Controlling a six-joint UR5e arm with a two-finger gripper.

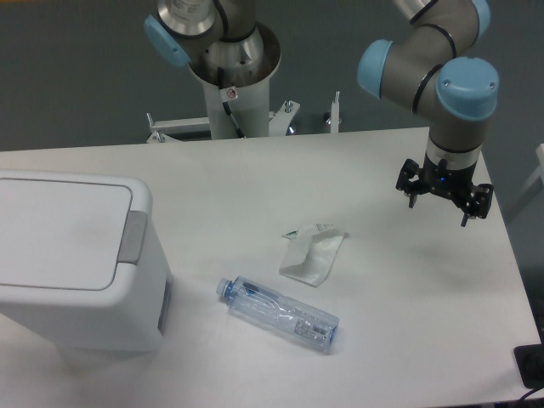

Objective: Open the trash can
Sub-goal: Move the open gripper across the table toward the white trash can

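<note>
With the tool (444, 194) hanging fingers apart, far right of the trash can (72, 259), carry it leftward above the plastic bottle (278, 314) and press squarely down on the grey push-button (131, 237).

Arm (425, 38): grey tube links, light-blue joint caps. Silver-white base column (228, 85), black cable, small red-marked label. Gripper (443, 197): black, dark pronged fingers.

White trash can (72, 255) — grey button (131, 236).

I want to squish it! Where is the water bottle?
The water bottle lies on its side near the table's front edge, just right of the trash can and below the crumpled wrapper.
</note>
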